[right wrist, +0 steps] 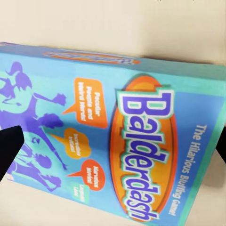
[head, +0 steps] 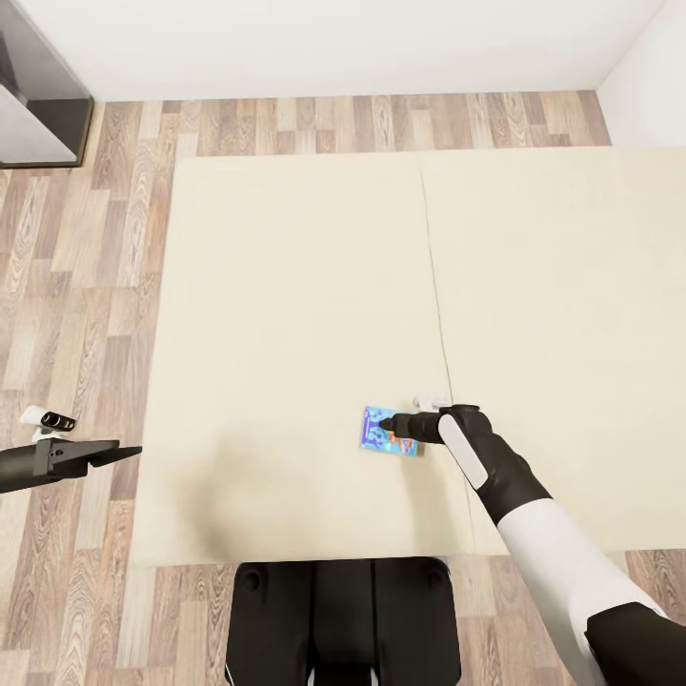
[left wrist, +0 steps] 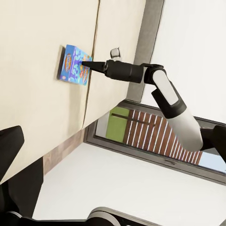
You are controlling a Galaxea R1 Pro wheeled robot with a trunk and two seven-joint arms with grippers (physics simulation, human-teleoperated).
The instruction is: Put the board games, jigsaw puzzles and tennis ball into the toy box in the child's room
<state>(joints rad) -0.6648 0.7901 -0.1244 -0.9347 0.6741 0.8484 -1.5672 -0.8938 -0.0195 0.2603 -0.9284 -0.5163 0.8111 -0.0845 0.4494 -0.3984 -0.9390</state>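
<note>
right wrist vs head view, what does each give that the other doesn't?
Right wrist: the board game close enough to read "Balderdash" and "The Hilarious Bluffing Game!", with dark fingertips at either edge of the box.

Head: most of the bed, the wood floor, the right arm reaching to the game, the left gripper off the bed's side over the floor, and the robot's base.

Both: the board game lying flat on the bed, with the right gripper at it.

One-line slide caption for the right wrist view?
Dark fingertips flank a blue Balderdash board game box lying on the cream bed.
</note>
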